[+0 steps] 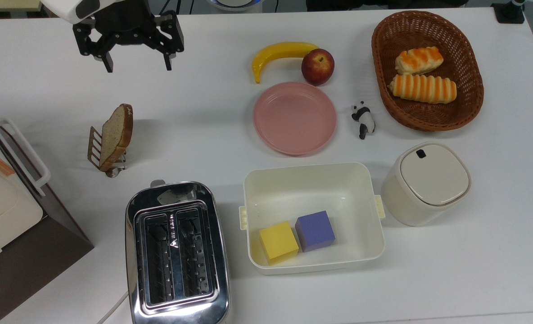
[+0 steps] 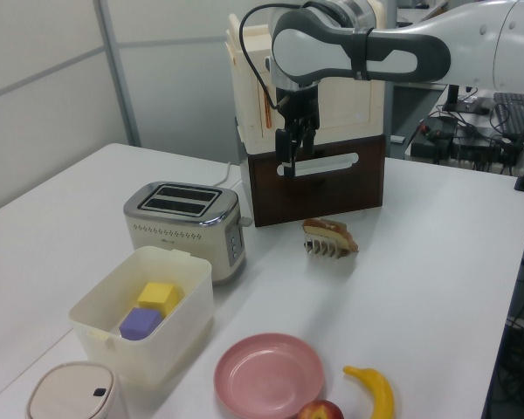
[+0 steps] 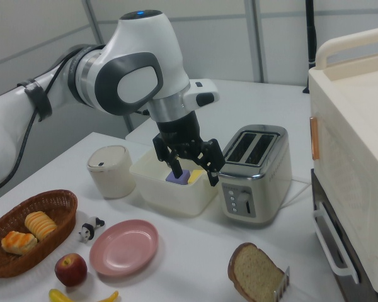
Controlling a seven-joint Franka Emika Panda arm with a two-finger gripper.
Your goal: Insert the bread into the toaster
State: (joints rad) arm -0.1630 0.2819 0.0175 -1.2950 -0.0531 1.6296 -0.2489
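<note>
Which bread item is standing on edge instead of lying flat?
The bread, the speckled tan slice propped upright in the small rack near the toaster. The two orange-striped rolls lie flat in the wicker basket.

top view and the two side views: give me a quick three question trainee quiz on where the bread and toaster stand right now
1. True or false: the bread already sits in a slot of the toaster.
2. What holds the bread? A) pink plate B) small rack C) wicker basket
3. Fill in: the tool is ____ and holds nothing.

Key: 1 false, both slots are empty. 2 B, the slice leans upright in the rack. 3 open.
</note>
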